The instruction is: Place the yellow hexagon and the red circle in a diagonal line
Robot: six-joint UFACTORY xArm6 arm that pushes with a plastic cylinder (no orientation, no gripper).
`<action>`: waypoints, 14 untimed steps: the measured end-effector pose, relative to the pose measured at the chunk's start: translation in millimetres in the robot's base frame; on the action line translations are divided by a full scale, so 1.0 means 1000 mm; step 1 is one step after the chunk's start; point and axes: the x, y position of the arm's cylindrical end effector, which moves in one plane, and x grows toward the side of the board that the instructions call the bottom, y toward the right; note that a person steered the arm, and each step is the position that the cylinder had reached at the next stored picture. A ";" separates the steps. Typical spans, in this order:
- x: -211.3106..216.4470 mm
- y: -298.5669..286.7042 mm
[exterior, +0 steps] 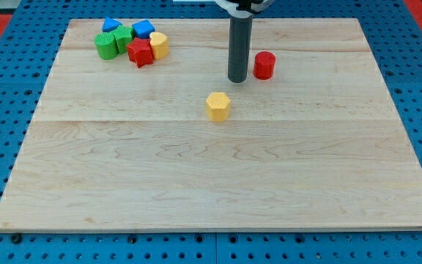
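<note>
The yellow hexagon (217, 105) lies near the middle of the wooden board (218, 191), a little above centre. The red circle (264, 65) stands up and to the right of it. My tip (238, 79) rests on the board just left of the red circle, with a small gap between them, and above and slightly right of the yellow hexagon. The dark rod rises from the tip to the view's top edge.
A cluster of blocks sits at the board's top left: a red star (141, 53), a yellow block (159, 45), two green blocks (107, 45) (122, 38) and two blue blocks (110, 25) (143, 29). Blue pegboard surrounds the board.
</note>
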 end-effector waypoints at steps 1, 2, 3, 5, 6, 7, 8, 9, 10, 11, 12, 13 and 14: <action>-0.004 0.053; -0.029 0.045; -0.080 0.087; -0.019 0.065; 0.079 0.027; 0.073 -0.056; 0.064 -0.072; 0.077 -0.137; 0.023 -0.111; -0.014 0.004; 0.005 -0.025; 0.035 0.053; -0.031 0.132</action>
